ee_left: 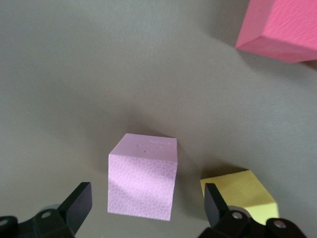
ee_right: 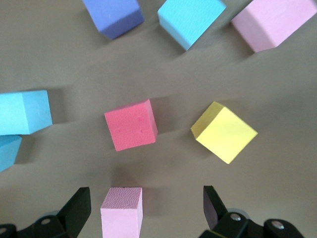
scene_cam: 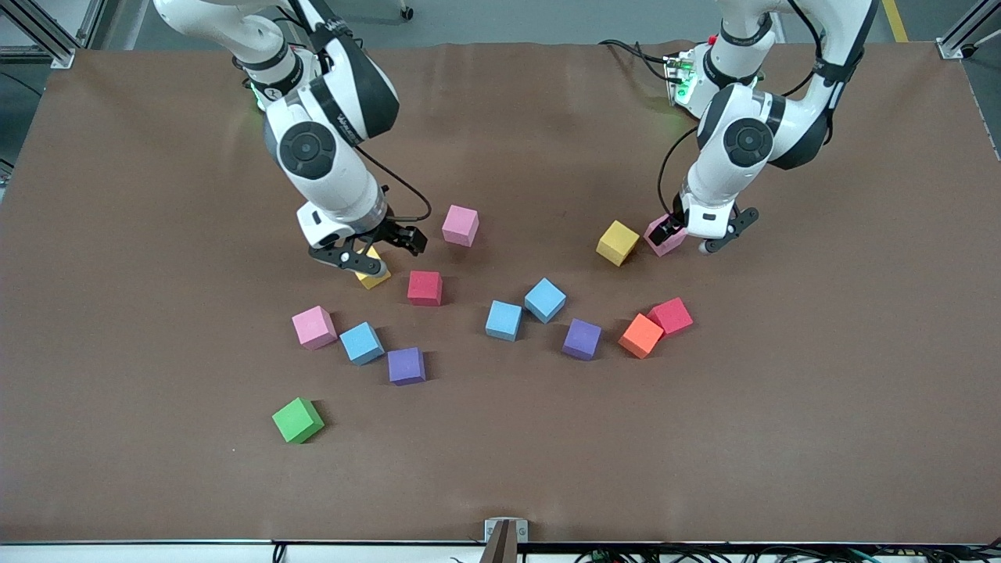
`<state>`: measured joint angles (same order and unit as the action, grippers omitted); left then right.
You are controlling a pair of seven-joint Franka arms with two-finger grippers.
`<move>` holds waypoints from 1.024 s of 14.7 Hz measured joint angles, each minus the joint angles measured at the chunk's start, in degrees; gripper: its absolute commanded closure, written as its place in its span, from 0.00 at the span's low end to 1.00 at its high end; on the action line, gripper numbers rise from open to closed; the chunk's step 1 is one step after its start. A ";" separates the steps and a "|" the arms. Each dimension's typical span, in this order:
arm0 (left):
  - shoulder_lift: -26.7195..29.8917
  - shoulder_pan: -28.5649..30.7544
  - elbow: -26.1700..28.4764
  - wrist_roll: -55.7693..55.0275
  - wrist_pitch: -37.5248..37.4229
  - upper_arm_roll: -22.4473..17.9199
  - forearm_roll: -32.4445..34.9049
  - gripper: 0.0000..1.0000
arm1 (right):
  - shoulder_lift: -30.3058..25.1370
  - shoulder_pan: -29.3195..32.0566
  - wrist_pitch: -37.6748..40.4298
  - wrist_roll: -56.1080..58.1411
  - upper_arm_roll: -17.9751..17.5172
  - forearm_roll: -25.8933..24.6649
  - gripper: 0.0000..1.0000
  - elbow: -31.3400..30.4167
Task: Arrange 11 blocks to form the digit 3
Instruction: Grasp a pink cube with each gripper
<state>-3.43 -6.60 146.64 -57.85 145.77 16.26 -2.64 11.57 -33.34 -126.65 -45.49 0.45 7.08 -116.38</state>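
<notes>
The brown table (scene_cam: 782, 438) carries loose, scattered cubes (scene_cam: 503, 320). Farther from the front camera than the orange cube (scene_cam: 641, 336), the left pincer (scene_cam: 697, 233) is spread wide with a pink cube (scene_cam: 663, 242) between its fingers, half hidden under it. Toward the right arm's end from the orange cube, the right pincer (scene_cam: 375, 250), also wide and holding nothing, covers part of a yellow cube (scene_cam: 375, 277).

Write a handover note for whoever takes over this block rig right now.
Left gripper: open, low around a pink foam cube beside a yellow foam cube.
Right gripper: open, raised over a second pink cube, a red cube and a second yellow cube.
The rest lie scattered on the brown table.
Done: nothing of the digit 3.
Left: all 11 blocks.
</notes>
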 measured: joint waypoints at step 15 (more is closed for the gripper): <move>-5.57 -0.27 -0.48 -2.01 6.97 0.51 0.00 0.78 | 8.84 -10.86 -9.85 -10.94 0.04 0.00 0.00 -1.13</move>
<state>-9.00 -6.87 146.16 -59.86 152.74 16.77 -2.64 20.41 -44.20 -136.50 -56.43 0.49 7.08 -117.51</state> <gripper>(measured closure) 0.423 0.000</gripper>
